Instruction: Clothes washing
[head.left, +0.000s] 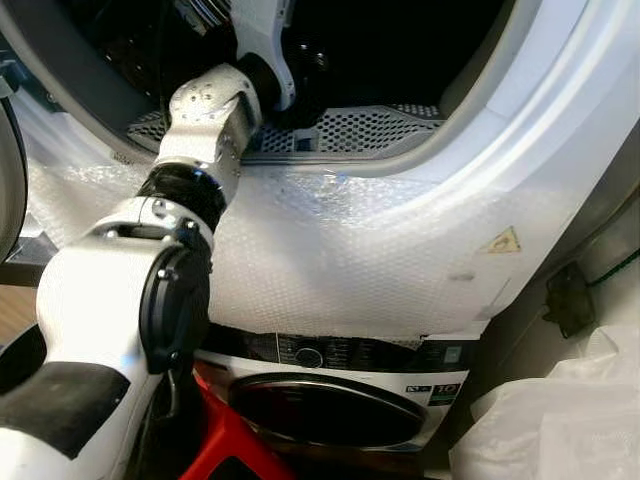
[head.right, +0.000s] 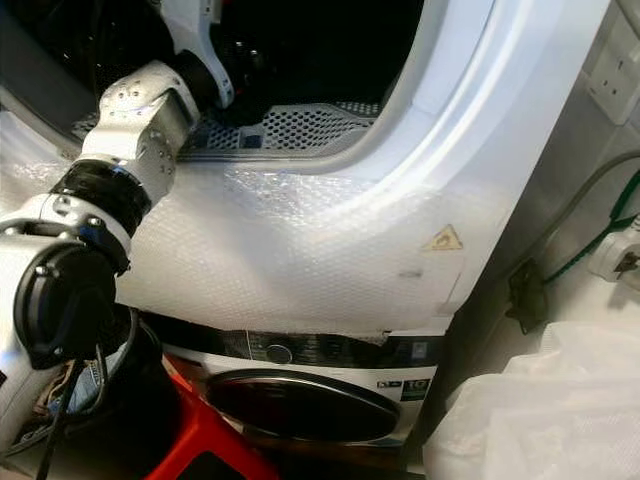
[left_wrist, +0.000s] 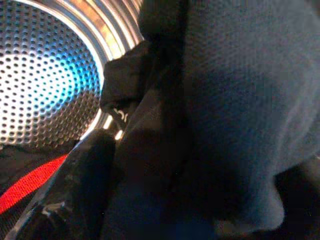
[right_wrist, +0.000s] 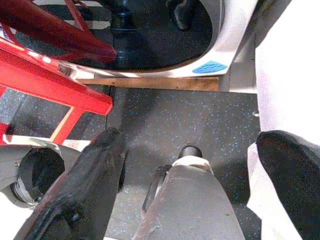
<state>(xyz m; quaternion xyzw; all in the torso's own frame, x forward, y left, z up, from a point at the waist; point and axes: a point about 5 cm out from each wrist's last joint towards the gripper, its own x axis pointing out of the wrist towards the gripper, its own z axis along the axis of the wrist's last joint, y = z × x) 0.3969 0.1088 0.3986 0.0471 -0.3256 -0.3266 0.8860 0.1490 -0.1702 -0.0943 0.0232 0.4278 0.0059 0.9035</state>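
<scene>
The upper machine, its white front wrapped in bubble film, stands stacked on a lower washer with a dark round door. Through the upper machine's open porthole the perforated steel drum shines bluish inside, and dark clothing lies bunched in it, a navy knit piece in front and a black piece with a red stripe lower down. A perforated grey ledge sits at the mouth of the opening.

The left arm reaches up from the shoulder, bends at the elbow and passes over the door rim into the drum, so the left gripper is deep inside, right against the dark clothing. One black finger lies alongside the fabric; I can't tell whether the fingers are pinching the cloth or merely pressed into it.

The right gripper hangs low beside the machines, pointing at the speckled dark floor, its two black fingers spread wide apart with nothing between them. A red frame stands on the floor by the lower washer, and white plastic wrapping is heaped to the right.
</scene>
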